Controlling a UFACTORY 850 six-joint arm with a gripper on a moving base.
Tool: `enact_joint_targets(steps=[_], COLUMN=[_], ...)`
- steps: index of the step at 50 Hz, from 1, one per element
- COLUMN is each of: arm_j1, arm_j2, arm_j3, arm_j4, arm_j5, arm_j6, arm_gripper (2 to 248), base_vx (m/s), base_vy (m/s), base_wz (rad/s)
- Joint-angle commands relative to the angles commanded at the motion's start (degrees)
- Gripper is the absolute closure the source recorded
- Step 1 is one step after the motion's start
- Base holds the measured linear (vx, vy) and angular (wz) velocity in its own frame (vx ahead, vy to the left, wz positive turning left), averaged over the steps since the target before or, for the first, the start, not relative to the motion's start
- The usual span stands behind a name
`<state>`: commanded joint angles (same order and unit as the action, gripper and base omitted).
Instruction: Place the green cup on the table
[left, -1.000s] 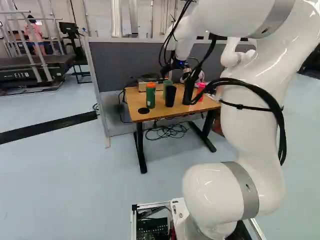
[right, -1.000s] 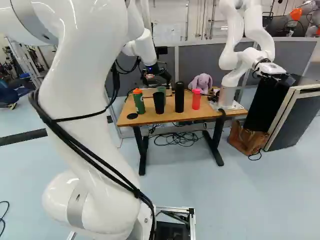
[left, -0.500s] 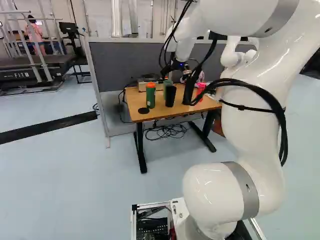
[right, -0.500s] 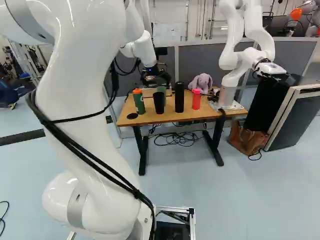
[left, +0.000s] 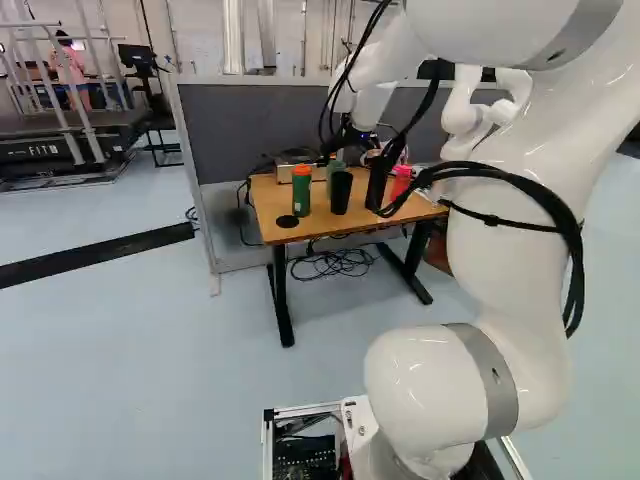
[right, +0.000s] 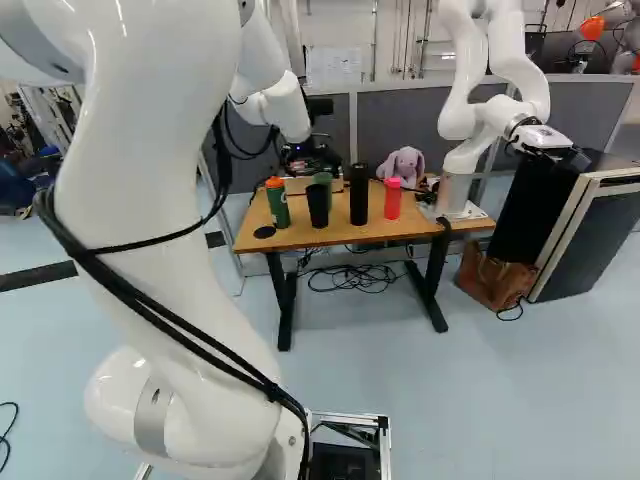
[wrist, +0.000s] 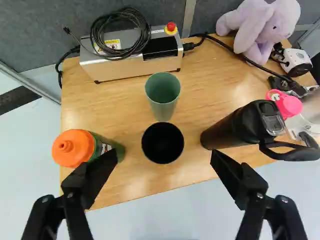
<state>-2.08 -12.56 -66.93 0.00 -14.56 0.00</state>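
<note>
One arm (left: 500, 260) has shifted a little in the left base view; the green cup (left: 333, 167) and table (left: 270, 205) have stayed put. In the right base view, the gripper (right: 310, 158) hangs above the table, near the green cup. In the wrist view, its jaws stand spread, the green cup upright ahead of them, beyond the black cup (wrist: 162, 143).

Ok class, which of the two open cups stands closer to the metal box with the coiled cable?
The pale green cup, directly before the metal box; the other, the black cup, stands farther from it, toward the near edge of the table.
</note>
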Motion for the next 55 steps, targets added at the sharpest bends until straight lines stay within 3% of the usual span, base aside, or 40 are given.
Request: enact_joint_targets(steps=[28,55], arm_j1=[0.4,0.9], arm_j2=[5.5,13.0], arm_j3=[12.0,28.2], arm_j4=[0.0,0.0], arm_j5=[12.5,29.4], arm_j6=[0.0,0.0], arm_gripper=[3,3], base_vx=[0.0,0.0], base_vy=[0.0,0.0], base_wz=[0.0,0.0])
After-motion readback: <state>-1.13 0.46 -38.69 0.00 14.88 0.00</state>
